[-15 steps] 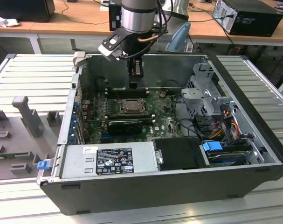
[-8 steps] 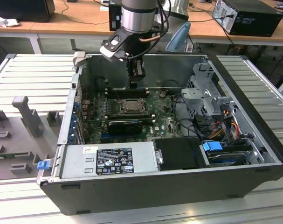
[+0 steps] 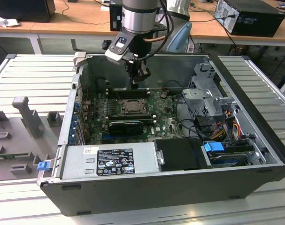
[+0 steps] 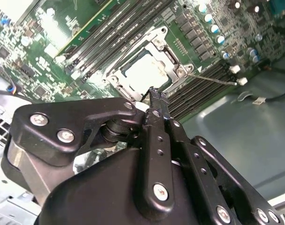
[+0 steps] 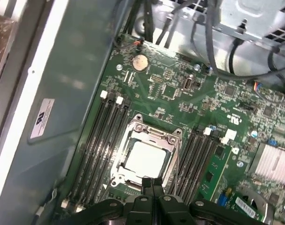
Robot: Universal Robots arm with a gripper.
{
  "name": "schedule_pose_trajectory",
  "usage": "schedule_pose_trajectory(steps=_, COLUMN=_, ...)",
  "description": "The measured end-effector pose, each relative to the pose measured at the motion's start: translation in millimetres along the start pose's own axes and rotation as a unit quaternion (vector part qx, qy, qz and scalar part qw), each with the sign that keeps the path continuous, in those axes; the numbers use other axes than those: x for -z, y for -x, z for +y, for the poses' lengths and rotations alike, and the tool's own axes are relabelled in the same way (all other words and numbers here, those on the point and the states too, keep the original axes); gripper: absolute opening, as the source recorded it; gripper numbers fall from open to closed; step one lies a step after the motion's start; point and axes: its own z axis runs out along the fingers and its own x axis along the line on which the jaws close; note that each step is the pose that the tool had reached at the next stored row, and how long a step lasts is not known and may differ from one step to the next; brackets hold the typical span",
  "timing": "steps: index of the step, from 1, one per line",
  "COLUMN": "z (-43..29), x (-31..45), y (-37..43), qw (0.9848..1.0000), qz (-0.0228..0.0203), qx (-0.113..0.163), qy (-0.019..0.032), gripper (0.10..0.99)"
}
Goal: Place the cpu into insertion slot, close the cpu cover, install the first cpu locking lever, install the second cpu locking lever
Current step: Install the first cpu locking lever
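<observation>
First wrist view | you have the cpu (image 5: 144,158) seated in its socket | cpu cover (image 5: 154,136) down around it | gripper (image 5: 151,183) closed on nothing, near the socket's edge | latching unconfirmed

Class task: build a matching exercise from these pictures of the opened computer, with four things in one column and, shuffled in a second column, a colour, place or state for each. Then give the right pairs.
Things
1. cpu
2. cpu cover
3. gripper
4. coin battery

Descriptions
A. black, shut
B. round silvery disc on the green motherboard
C. pale square seen through the opening
D. silvery metal frame with a square opening

Pairs: 1-C, 2-D, 3-A, 4-B
</observation>
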Motion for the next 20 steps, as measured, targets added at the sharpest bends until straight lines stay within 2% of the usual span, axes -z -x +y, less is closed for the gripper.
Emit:
schedule_pose_trajectory(steps=8, z=0.0, x=0.0, y=0.0, qw=0.9995, qz=-0.0008, qx=0.031, qy=0.0, gripper=0.106)
schedule_pose_trajectory(steps=20, z=0.0, x=0.0, y=0.0, qw=0.9976, qz=-0.0017, qx=0.069, qy=0.0001, gripper=0.106)
